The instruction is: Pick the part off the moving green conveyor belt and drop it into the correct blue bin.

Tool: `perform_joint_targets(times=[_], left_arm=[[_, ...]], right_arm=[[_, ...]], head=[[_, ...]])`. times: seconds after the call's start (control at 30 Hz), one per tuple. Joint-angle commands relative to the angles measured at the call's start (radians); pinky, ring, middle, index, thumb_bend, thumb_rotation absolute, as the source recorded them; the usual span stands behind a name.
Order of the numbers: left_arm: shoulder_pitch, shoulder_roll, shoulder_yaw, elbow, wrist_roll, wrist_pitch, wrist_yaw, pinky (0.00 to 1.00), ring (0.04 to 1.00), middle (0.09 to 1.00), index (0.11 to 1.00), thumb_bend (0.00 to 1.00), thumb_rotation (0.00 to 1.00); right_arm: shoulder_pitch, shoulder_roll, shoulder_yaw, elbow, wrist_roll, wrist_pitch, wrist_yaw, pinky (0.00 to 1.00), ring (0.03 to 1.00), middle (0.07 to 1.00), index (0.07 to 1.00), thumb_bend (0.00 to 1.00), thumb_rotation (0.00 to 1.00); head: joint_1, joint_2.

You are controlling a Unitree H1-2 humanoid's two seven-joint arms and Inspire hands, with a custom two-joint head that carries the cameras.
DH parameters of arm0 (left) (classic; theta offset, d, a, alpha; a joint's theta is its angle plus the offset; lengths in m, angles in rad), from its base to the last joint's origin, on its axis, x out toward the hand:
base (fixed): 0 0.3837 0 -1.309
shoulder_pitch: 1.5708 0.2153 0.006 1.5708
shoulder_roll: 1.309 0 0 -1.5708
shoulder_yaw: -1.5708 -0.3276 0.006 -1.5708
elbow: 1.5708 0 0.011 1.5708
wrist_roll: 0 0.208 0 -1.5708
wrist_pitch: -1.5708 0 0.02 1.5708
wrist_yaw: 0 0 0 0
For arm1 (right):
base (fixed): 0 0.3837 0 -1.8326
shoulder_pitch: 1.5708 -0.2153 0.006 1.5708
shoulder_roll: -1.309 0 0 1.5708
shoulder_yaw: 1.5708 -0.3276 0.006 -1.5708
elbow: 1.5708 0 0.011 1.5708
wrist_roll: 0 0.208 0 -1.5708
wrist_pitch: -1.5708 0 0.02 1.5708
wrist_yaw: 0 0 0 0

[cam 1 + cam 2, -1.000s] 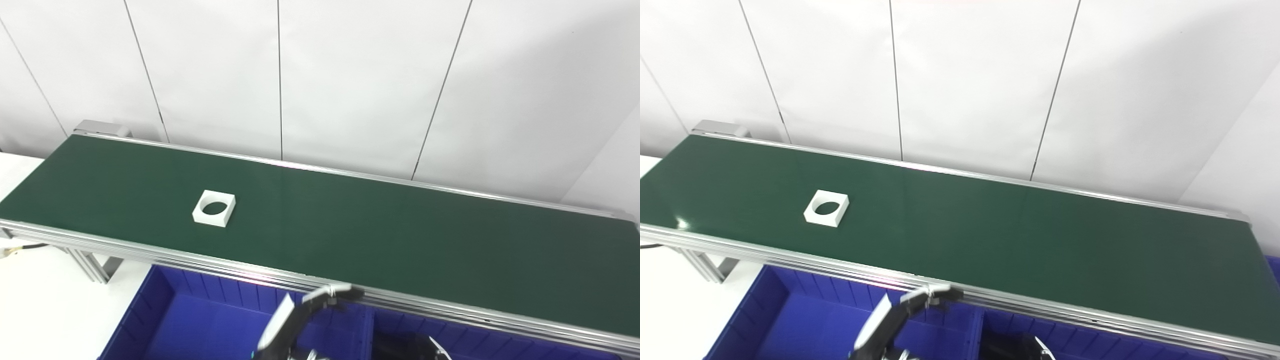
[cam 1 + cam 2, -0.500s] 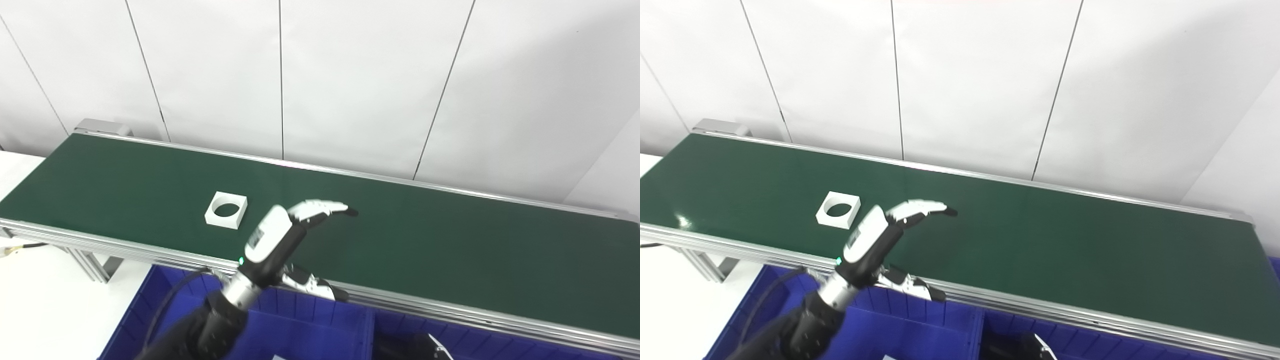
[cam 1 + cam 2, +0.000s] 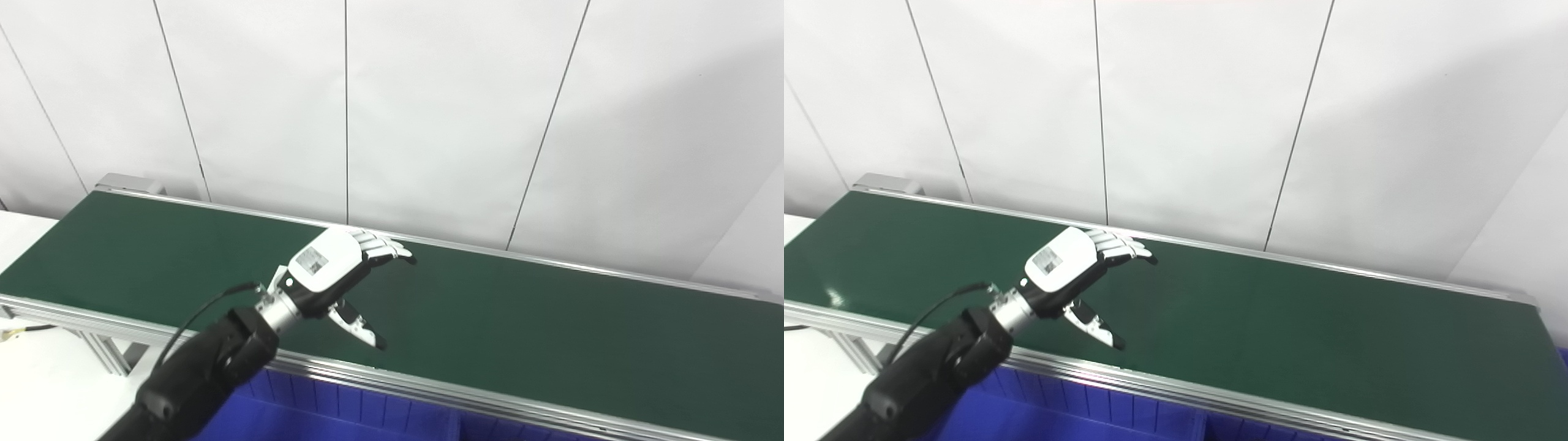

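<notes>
Left robot hand point(image 3: 334, 278) spread above belt point(image 3: 551, 324)

White panelled wall point(image 3: 429, 110) stood behind; white table point(image 3: 37, 392) sat at lower left, cable point(image 3: 18, 331) lay at its edge.

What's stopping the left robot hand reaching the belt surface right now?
Probably nothing. The left robot hand is open, thumb spread, directly above the green belt, and no obstacle shows between or around them.
</notes>
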Motion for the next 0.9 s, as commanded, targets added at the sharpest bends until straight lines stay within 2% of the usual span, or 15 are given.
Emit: perform_joint_targets(times=[0.0, 0.1, 0.33, 0.5, 0.7, 0.77, 0.87], left_arm=[[-0.073, 0.032, 0.005, 0.027, 0.013, 0.003, -0.002, 0.74, 0.766, 0.772, 0.75, 0.99, 0.29], [-0.107, 0.044, -0.006, 0.09, 0.021, 0.014, -0.024, 0.75, 0.769, 0.779, 0.761, 1.0, 0.24], [-0.168, 0.06, -0.039, 0.207, 0.041, 0.011, -0.024, 0.71, 0.745, 0.764, 0.756, 1.0, 0.18], [-0.184, 0.054, -0.052, 0.242, 0.035, 0.018, -0.04, 0.7, 0.731, 0.756, 0.762, 1.0, 0.12], [-0.195, 0.035, -0.06, 0.254, 0.008, 0.071, -0.144, 0.69, 0.748, 0.777, 0.798, 1.0, 0.01], [-0.198, 0.026, -0.067, 0.262, 0.007, 0.087, -0.165, 0.68, 0.749, 0.777, 0.799, 1.0, 0.0], [-0.202, 0.015, -0.084, 0.273, 0.027, 0.106, -0.157, 0.66, 0.735, 0.773, 0.794, 1.0, 0.02]], right_arm=[[-0.011, 0.003, -0.006, -0.009, 0.012, -0.049, 0.004, 0.86, 0.88, 0.863, 0.863, 0.88, 0.99], [-0.011, 0.004, -0.008, -0.006, 0.012, -0.049, 0.004, 0.87, 0.882, 0.863, 0.862, 0.89, 0.99], [-0.011, 0.001, -0.001, -0.009, 0.005, -0.049, -0.002, 0.87, 0.881, 0.864, 0.865, 0.87, 1.0], [-0.01, 0.001, -0.003, -0.011, 0.007, -0.049, -0.001, 0.87, 0.879, 0.862, 0.861, 0.88, 0.99], [-0.008, 0.003, -0.003, -0.012, 0.007, -0.049, 0.0, 0.87, 0.885, 0.865, 0.865, 0.89, 1.0], [-0.007, 0.003, -0.003, -0.012, 0.007, -0.049, 0.001, 0.87, 0.885, 0.866, 0.866, 0.88, 1.0], [-0.006, 0.004, -0.004, -0.015, 0.011, -0.049, 0.008, 0.88, 0.887, 0.867, 0.866, 0.88, 0.99]], head=[[-0.001, -0.001], [-0.001, -0.002], [0.001, 0.001], [0.005, 0.006], [0.002, 0.01], [0.002, 0.01], [0.0, 0.012]])
